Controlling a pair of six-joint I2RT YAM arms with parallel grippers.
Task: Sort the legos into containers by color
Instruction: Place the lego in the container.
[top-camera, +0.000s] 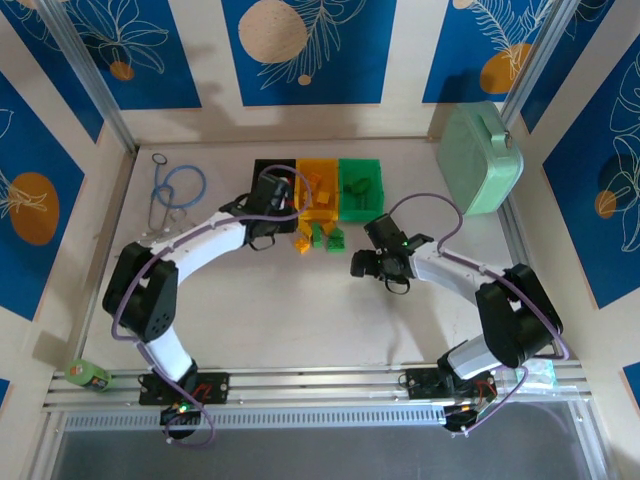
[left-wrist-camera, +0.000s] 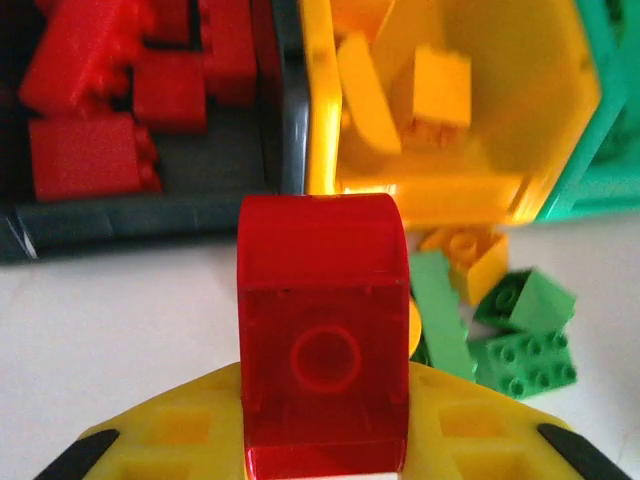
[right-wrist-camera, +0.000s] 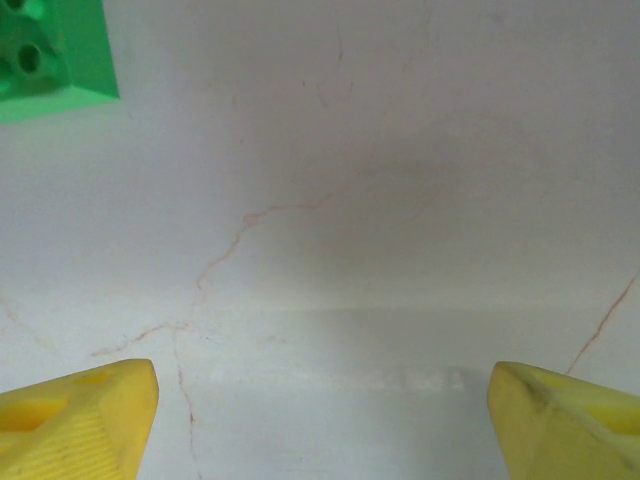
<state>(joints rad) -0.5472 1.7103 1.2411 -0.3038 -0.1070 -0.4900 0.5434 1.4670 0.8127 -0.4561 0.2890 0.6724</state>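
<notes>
left pincer (left-wrist-camera: 325, 425) | grips red lego (left-wrist-camera: 322, 330) | just short of black bin (left-wrist-camera: 150, 215)

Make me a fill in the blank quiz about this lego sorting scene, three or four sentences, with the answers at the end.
1. The brick clamped in the left gripper is ____ in colour.
2. The red bricks already sorted lie in the ____ bin.
3. The right gripper hangs over bare table with its jaws ____.
4. The loose bricks on the table in front of the yellow bin are mostly ____.

Answers: red; black; open; green.
</notes>
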